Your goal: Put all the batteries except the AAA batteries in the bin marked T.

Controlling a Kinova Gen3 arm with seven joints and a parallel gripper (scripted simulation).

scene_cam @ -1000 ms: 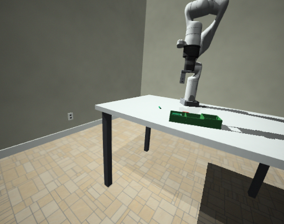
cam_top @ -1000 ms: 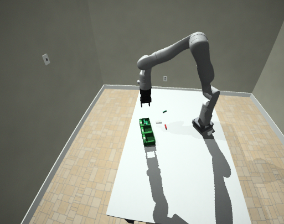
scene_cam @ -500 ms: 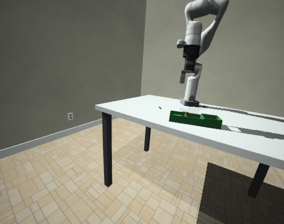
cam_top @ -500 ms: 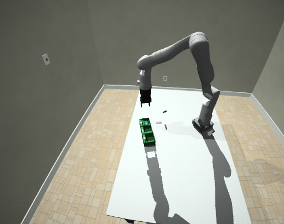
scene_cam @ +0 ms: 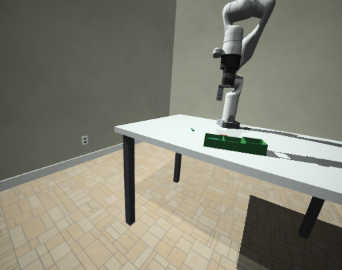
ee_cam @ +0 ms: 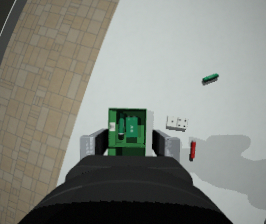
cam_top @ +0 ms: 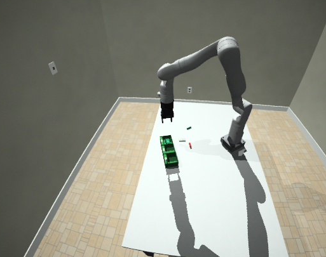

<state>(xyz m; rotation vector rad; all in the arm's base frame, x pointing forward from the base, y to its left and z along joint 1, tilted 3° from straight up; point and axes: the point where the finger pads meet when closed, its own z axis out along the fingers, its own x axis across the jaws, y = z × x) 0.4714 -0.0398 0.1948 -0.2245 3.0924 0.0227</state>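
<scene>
A long green bin tray (cam_top: 169, 151) with several compartments lies near the table's left edge; it also shows in the exterior view (scene_cam: 235, 144) and in the wrist view (ee_cam: 127, 132). I cannot read its marks. My gripper (cam_top: 166, 120) hangs high above the tray's far end, open and empty; it also shows in the exterior view (scene_cam: 221, 93). A small green cylinder (cam_top: 189, 127) lies on the table beyond the tray, and it also shows in the wrist view (ee_cam: 209, 78). A small white thing (cam_top: 182, 139) and a small red cylinder (cam_top: 190, 145) lie just right of the tray.
The arm's base (cam_top: 233, 144) stands at the table's right side. The table's left edge runs close beside the tray. The arm and the tray cast long shadows along the table.
</scene>
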